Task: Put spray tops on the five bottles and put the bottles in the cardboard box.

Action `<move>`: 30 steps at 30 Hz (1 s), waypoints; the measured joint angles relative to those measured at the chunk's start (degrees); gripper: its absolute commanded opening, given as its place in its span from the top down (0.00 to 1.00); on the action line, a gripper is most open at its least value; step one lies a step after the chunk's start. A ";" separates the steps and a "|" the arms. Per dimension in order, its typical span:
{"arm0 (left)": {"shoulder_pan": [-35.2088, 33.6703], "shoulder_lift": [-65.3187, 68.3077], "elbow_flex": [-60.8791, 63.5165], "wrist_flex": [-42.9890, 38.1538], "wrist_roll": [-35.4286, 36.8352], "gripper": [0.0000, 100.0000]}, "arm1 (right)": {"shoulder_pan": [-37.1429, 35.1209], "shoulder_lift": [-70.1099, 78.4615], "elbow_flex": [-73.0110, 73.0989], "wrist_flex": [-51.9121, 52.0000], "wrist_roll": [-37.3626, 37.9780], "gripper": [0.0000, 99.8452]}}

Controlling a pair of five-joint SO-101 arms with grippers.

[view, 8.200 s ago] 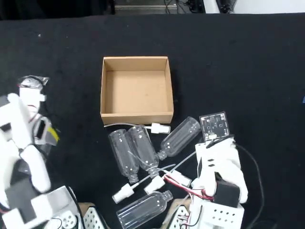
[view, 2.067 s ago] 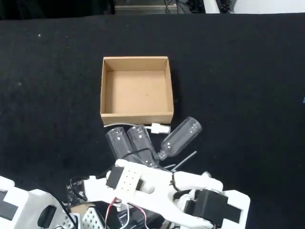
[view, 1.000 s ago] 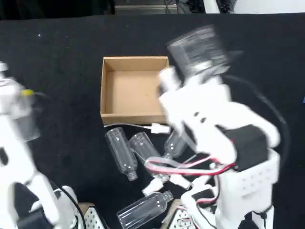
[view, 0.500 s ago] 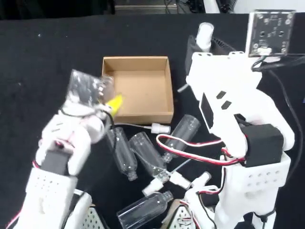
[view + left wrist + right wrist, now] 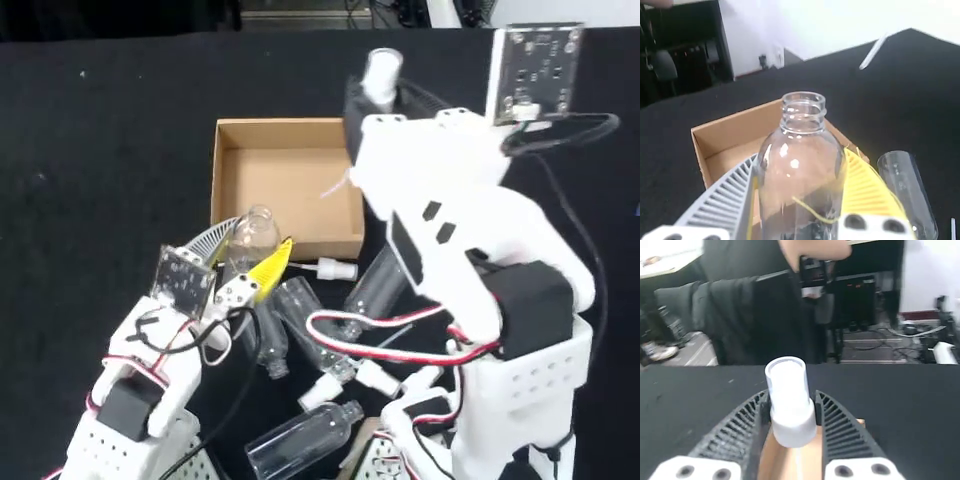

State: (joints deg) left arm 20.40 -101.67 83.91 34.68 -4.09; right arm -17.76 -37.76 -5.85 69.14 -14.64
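My left gripper (image 5: 250, 265) is shut on a clear bottle (image 5: 256, 232) with an open neck, held upright just in front of the cardboard box (image 5: 285, 190). In the left wrist view the bottle (image 5: 800, 155) stands between the grey and yellow fingers (image 5: 867, 187). High over the box's right rear corner, my right gripper (image 5: 378, 95) is shut on a white spray top (image 5: 381, 72), whose thin tube (image 5: 335, 188) hangs over the box. The spray top (image 5: 788, 400) sits between the dark fingers (image 5: 840, 425). Four more bottles (image 5: 308, 315) lie on the table before the box.
Loose spray tops (image 5: 336, 268) lie among the lying bottles, three of them (image 5: 322, 388) nearer the front edge. One of the bottles lies between the arm bases. The black table stretches bare to the left and behind the box.
My left arm has swung right and forward with the bottle, to the box's front edge. My right arm has shifted left with the spray top, over the box's right side.
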 measured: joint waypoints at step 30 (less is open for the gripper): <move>5.36 -1.93 9.49 -11.25 -0.09 0.93 | -7.56 -7.47 7.38 -8.09 5.01 0.94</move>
State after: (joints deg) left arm 25.76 -103.60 93.41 23.43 -4.18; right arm -25.32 -45.23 1.54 61.05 -9.63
